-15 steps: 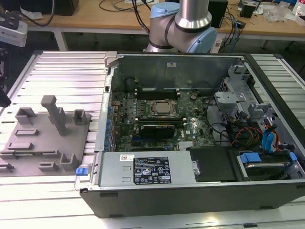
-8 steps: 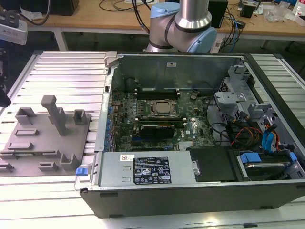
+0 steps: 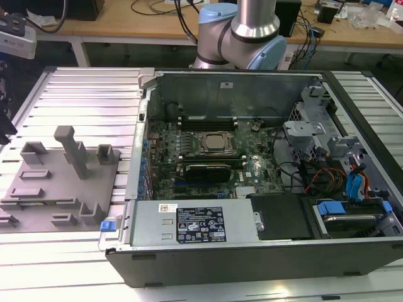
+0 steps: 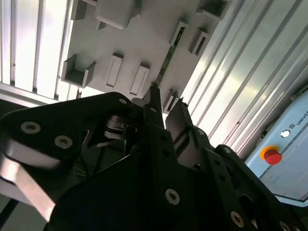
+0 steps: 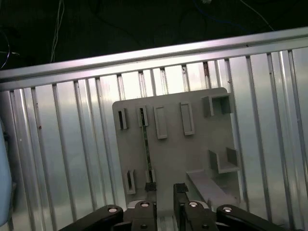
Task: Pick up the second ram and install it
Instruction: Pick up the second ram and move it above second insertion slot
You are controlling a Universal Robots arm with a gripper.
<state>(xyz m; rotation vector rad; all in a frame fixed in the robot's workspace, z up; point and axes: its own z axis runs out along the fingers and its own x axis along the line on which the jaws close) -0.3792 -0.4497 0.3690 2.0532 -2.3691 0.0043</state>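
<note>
Both wrist views show the jaws parted by a moderate gap, gripping nothing. Just ahead of their tips, the second ram (image 5: 146,149) (image 4: 167,60) stands on edge in slotted brackets on the grey holder plate (image 5: 168,163), its near end just beside one jaw's tip. The exterior view adds the open computer case (image 3: 220,270), with its motherboard (image 3: 208,148) inside, on the ribbed tabletop (image 3: 82,94).

The hand (image 5: 165,187) hangs with its two fingers (image 5: 180,190) slightly apart.
</note>
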